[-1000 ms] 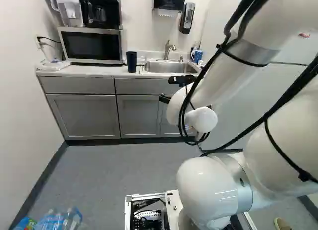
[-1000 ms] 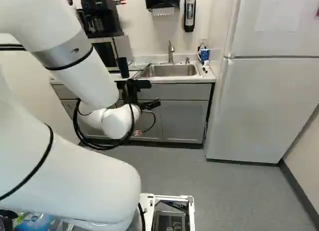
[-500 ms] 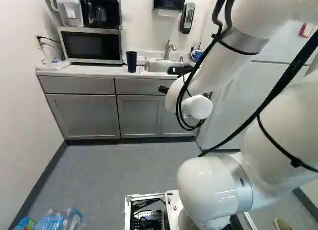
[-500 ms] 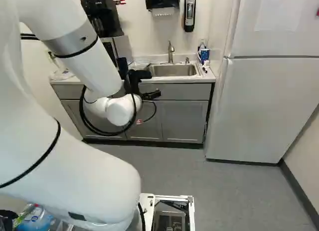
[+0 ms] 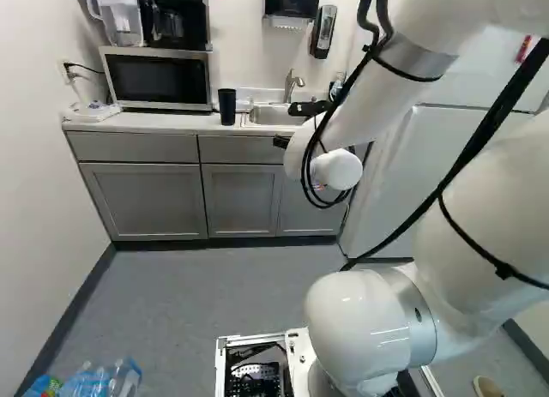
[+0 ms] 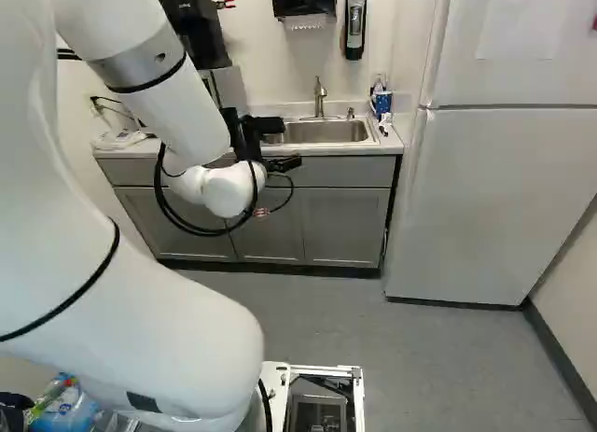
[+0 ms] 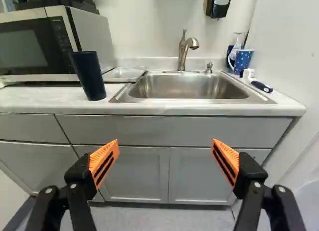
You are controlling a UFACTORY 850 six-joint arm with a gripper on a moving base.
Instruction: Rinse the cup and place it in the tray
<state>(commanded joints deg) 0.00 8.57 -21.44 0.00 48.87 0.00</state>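
The black gripper point(image 6: 244, 133) hangs in front of the counter's edge, mostly hidden by the wrist in the left base view. In the wrist view the gripper point(image 7: 165, 143) stands wide open, its orange pads apart with nothing between them. A tall dark cup point(image 7: 89, 75) stands upright near the counter's front edge, ahead of the fingers and off to the microwave side; it also shows in the left base view point(image 5: 227, 106). Beside the cup lies a shallow clear tray point(image 7: 124, 74), next to the steel sink point(image 7: 189, 87) with its faucet point(image 7: 185, 49).
A microwave point(image 5: 159, 78) sits on the counter, with a coffee maker and pitcher on top. Beyond the sink's other end are a blue dotted mug point(image 7: 242, 60), a brush point(image 7: 261, 86) and a bottle. A white fridge point(image 6: 494, 199) stands beside the counter. Water bottles point(image 5: 99, 381) lie low near the base.
The arm has lifted the gripper from lower in front of the cabinets to about counter height. The cup has stayed in place and the base has not moved.
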